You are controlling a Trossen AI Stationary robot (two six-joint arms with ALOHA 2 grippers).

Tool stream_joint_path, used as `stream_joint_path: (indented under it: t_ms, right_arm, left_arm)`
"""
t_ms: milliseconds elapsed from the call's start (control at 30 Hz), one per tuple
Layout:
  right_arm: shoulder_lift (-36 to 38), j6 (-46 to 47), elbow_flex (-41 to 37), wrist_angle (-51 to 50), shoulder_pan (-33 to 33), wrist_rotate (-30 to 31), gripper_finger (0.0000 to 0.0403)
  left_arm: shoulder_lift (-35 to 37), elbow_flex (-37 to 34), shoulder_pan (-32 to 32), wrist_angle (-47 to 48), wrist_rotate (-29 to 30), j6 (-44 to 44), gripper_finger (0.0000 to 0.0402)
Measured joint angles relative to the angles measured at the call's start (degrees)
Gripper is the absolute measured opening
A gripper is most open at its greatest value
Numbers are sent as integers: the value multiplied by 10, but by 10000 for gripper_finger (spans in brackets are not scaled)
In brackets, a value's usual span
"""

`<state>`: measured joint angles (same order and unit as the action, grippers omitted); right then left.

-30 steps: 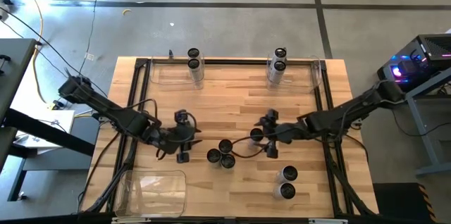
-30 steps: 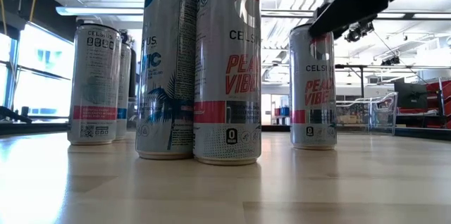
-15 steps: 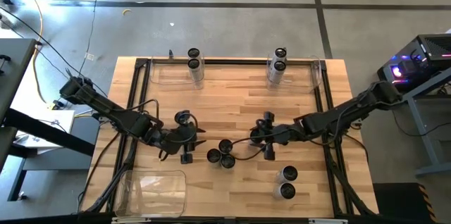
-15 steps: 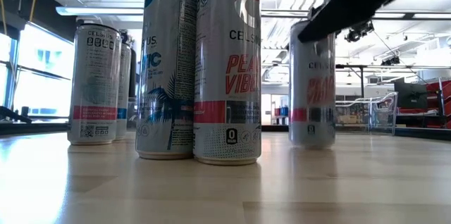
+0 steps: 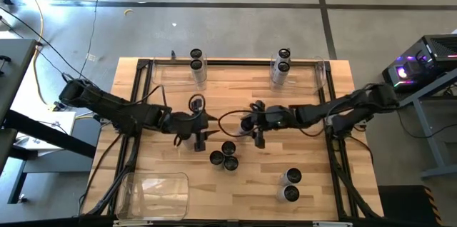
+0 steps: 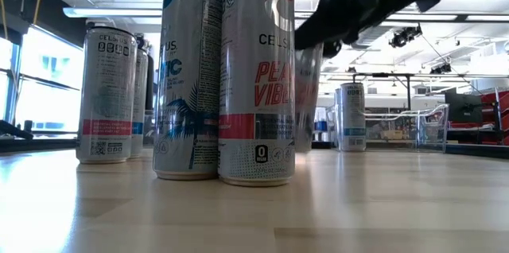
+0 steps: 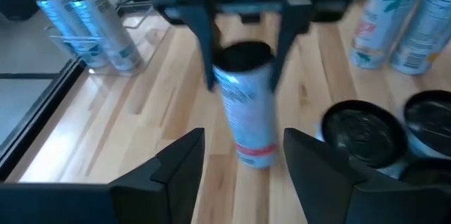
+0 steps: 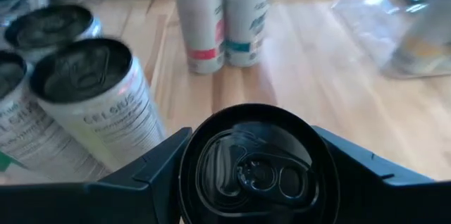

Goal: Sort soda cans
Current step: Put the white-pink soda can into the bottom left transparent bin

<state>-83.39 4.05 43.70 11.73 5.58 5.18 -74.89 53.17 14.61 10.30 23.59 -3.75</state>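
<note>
Both arms moved inward; silver can (image 8: 257, 164) dark-topped.

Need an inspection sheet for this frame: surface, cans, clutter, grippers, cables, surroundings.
Surface: wooden table, dark frame around it.
Job's things: three soda cans clustered mid-table; two cans near front right; pair in left back bin; pair in right back bin.
Clutter: empty clear bin at front left.
Grippers: right gripper shut on a carried can at table centre; left gripper open, facing that can.
Cables: loops along both arms; loose cables on the floor at left.
Surroundings: equipment with lit indicators at right; no people seen.
</note>
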Motion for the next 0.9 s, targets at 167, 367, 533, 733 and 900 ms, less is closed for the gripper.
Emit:
stream_joint_path:
  t_ms: [167, 367, 533, 733, 900]
  right_arm:
    - [-36, 0, 20, 10, -3, -4, 251]
    - [-54, -5, 33, 10, -3, -3, 287]
    - [-53, -5, 33, 31, -3, -3, 292]
    - [-53, -5, 33, 59, -3, -3, 294]
    - [-30, -15, 33, 70, -3, 25, 295]
  left_arm:
    - [0, 0, -10, 1, -7, -3, 204]
    - [0, 0, -11, 1, -9, -5, 219]
    - [0, 0, -11, 1, -11, -20, 223]
    - [0, 0, -11, 0, -14, -26, 224]
    - [-3, 1, -16, -20, -15, -26, 224]
